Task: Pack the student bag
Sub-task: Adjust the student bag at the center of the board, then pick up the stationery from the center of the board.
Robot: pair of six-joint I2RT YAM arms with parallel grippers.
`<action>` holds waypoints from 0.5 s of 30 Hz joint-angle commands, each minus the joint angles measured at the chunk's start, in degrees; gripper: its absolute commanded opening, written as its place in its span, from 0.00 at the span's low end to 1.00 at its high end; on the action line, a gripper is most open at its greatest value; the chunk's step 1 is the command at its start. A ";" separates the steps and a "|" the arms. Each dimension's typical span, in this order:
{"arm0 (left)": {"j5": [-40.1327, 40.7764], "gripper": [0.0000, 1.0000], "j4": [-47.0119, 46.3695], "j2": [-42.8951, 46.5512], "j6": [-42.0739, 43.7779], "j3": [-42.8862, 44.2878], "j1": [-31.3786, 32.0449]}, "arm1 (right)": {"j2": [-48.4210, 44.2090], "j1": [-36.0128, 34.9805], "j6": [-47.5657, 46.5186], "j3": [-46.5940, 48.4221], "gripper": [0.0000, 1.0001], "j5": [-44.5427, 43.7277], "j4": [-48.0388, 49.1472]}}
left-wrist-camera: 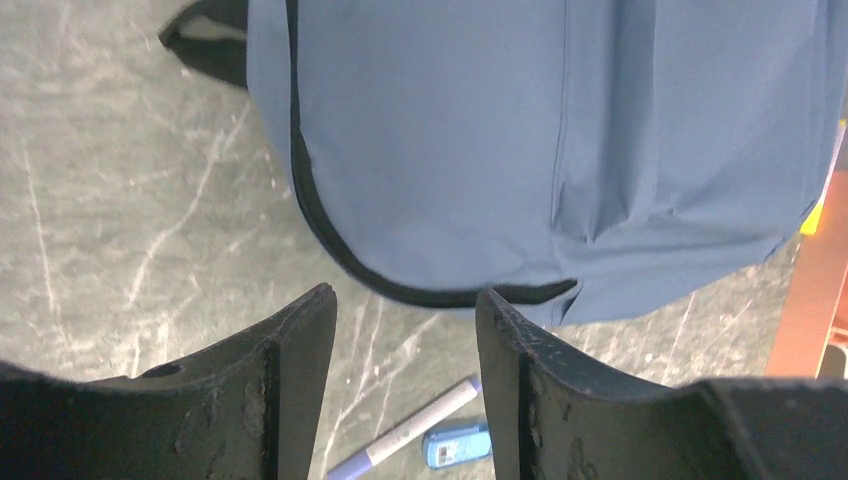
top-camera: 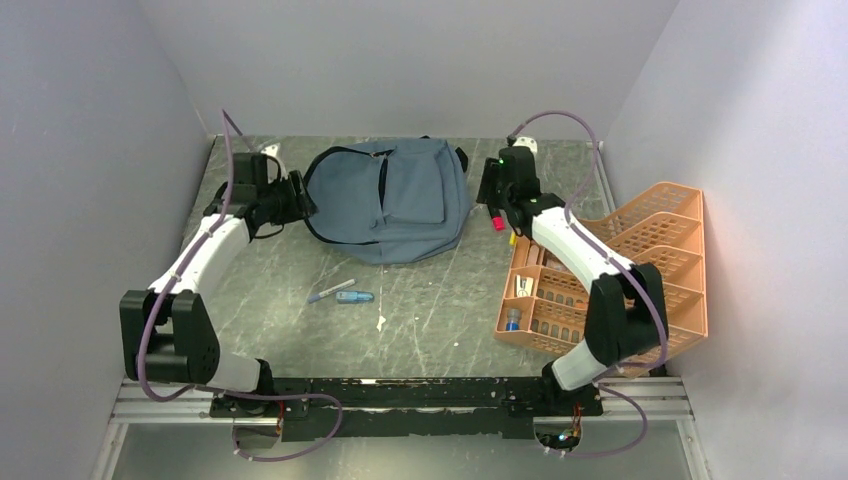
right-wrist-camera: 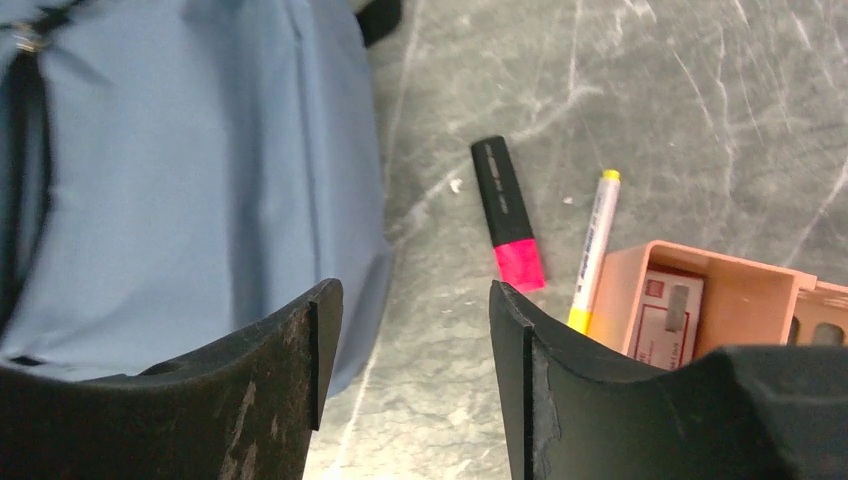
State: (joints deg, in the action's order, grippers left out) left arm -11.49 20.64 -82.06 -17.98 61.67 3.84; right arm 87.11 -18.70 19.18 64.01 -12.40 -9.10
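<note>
The bag lies flat on the tabletop. The left hand and right hand flank it, fingers apart and empty, the right one probably reaching for the pink highlighter.

Light is soft and even, shadows faint.

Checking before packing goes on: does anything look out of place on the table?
Yes. A pink highlighter and a yellow-tipped pen lie loose between the student bag and the orange tray; a second pen and a small blue item lie stray on the open table.
</note>
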 commanded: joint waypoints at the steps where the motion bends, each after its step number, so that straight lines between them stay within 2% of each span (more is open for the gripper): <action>1: -3.18 0.58 -4.05 3.60 0.95 -4.73 0.47 | 5.61 0.37 -1.66 4.49 0.60 -4.50 -8.81; 8: -2.83 0.58 -5.70 5.96 1.83 -7.83 0.56 | 14.89 1.27 -5.96 11.21 0.65 -5.96 -15.48; 15: -2.07 0.58 -6.45 7.71 2.22 -10.16 0.56 | 21.47 3.71 -7.66 14.95 0.66 -1.30 -16.81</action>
State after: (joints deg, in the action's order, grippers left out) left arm -13.15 16.91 -76.25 -17.08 52.95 3.97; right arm 106.00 -16.45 13.41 76.09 -15.51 -23.55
